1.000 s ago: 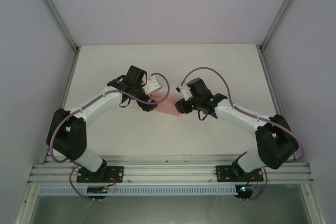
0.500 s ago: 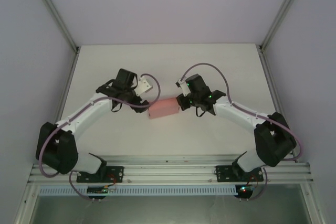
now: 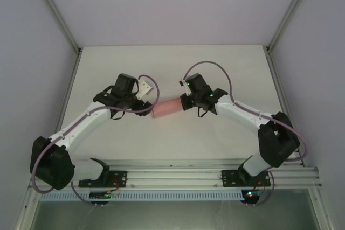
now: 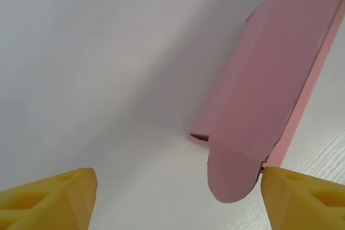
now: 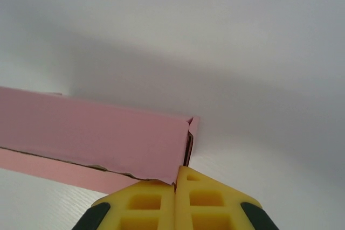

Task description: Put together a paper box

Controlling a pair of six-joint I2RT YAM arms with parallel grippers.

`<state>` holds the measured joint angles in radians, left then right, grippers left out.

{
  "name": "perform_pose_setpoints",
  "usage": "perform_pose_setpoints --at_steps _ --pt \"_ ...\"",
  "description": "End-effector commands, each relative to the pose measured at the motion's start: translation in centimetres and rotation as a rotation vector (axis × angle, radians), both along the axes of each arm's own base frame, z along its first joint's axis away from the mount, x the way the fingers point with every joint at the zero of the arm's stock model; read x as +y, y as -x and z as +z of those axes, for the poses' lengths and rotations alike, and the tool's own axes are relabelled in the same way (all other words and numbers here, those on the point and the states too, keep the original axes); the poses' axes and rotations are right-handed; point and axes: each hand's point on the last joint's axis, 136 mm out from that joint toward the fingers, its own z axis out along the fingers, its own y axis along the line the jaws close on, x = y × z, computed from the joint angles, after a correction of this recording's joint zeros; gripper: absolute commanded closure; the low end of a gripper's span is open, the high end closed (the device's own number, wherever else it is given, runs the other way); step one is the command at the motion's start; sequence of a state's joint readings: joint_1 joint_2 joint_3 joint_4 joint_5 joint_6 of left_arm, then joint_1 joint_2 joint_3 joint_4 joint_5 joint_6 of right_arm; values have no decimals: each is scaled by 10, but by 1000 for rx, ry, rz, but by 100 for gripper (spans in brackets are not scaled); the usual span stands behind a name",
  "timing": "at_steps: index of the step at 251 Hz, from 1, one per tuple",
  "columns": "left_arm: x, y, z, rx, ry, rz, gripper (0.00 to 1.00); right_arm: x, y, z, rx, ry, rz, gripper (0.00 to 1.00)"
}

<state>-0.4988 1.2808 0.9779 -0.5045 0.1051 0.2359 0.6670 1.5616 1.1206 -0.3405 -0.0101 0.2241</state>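
left gripper pulled back – spread wide, right gripper pinching paper box

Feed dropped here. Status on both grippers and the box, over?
Right gripper shut on paper box end. Left gripper open, jaws straddling the box's rounded tab. Nothing in the way.

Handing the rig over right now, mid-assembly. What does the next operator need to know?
Left tool: open, fingers either side of the rounded tab at the paper box's left end, not gripping.
Right tool: shut on a thin edge at the box's right end.
Box: between the arms, mid-table.
Done: body folded into a flat sleeve.
Left: the tab sticks out untucked; probably tuck it next.
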Motion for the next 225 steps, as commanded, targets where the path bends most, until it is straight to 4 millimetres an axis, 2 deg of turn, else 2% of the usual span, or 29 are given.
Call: perform_pose_setpoints --at_steps 1,7,10,29,66,110,137,158,189,225 --pt "-5 7 -2 41 25 -4 25 -6 11 -15 118 55 -44 94" --pt "-4 7 -1 43 22 6 28 -8 13 -20 140 71 -46 94" --pt "-3 7 -2 46 20 9 29 -5 9 -13 130 60 -49 95" --pt "-3 8 -1 57 26 30 31 -7 7 -14 154 82 -84 95" --pt "-4 11 -4 38 42 31 32 -7 5 -17 179 100 -112 97" --pt "-2 -1 -4 29 28 76 45 -8 4 -18 186 116 -122 97" --pt "-10 -10 2 30 49 76 56 -4 8 -20 200 112 -107 97" --pt "-17 -10 1 49 60 49 57 -3 9 -19 201 112 -104 97" --pt "-15 -13 -7 62 30 54 57 -2 12 -18 210 100 -99 98" --pt "-16 -14 -8 78 31 63 73 -2 11 -19 212 96 -104 98"
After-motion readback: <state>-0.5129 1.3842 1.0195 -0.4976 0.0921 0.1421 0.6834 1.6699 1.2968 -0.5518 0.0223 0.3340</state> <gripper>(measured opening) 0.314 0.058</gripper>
